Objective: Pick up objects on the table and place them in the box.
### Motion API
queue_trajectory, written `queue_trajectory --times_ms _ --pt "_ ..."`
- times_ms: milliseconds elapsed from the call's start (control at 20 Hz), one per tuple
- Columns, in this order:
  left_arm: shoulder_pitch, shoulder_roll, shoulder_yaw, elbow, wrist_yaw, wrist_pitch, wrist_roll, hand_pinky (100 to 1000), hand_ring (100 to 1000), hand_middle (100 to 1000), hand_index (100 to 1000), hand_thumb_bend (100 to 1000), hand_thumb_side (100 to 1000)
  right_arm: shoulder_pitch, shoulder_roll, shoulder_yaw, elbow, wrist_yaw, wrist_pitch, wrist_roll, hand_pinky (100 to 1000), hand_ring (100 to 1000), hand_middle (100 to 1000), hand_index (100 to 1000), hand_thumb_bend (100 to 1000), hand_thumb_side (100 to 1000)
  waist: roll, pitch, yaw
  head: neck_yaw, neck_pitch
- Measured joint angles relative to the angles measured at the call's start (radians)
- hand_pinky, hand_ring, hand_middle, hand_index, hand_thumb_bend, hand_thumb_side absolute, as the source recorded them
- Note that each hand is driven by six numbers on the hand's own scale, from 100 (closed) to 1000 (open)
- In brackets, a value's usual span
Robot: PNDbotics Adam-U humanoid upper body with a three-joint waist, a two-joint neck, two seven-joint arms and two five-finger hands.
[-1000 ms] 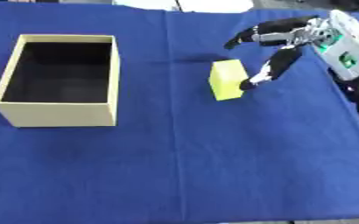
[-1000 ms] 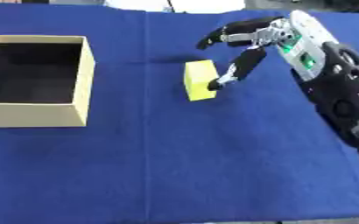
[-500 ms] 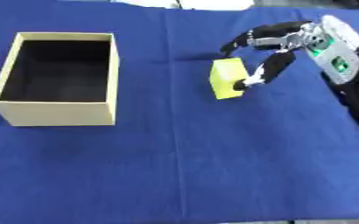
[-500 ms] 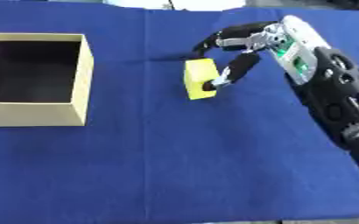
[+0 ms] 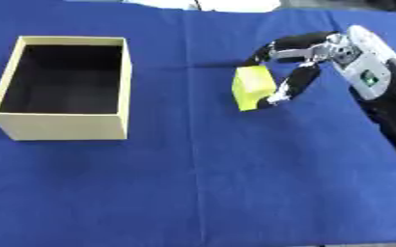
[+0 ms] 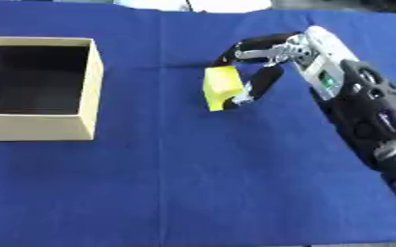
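Yellow block [image 5: 252, 88] located on the blue table [image 5: 235, 183], right of centre toward the far edge, tilted on one lower edge rather than lying flat. Right hand [image 5: 299, 62] positioned directly at the block's right side, entering from the table's right edge. Fingers [image 5: 273, 46] curled over the block's far top corner; thumb [image 5: 288, 87] angled down along the near right face, tip at the block's lower corner. Hand clamped around the block, pinching it between fingers and thumb. Contact under the block with the table hard to make out. Open cardboard box [image 5: 62, 128] standing near the table's left edge, well apart from the block, interior dark and contents not discernible. Right forearm cut off at the picture's right edge. Left hand not visible in either view.
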Motion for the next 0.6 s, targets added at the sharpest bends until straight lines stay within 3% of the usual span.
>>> queue_trajectory --times_ms 150,400,600 --pt "0.0 0.0 0.0 0.0 0.0 -0.001 -0.001 863 804 676 591 239 798 0.0 0.004 0.0 0.004 0.009 -0.001 -0.001 860 866 732 877 503 554 0.0 0.001 0.001 0.0 0.0" --pt "0.0 0.0 0.0 0.0 0.0 -0.002 -0.002 863 805 677 591 238 799 0.0 0.01 0.0 0.004 -0.003 -0.01 -0.01 818 829 626 754 349 554 0.0 0.001 0.001 0.0 0.0" --pt "0.0 0.0 0.0 0.0 0.0 -0.002 -0.003 864 806 678 592 234 798 0.0 0.01 -0.006 0.003 -0.021 -0.018 -0.018 805 818 601 720 227 569 0.0 0.001 0.001 0.0 0.0"
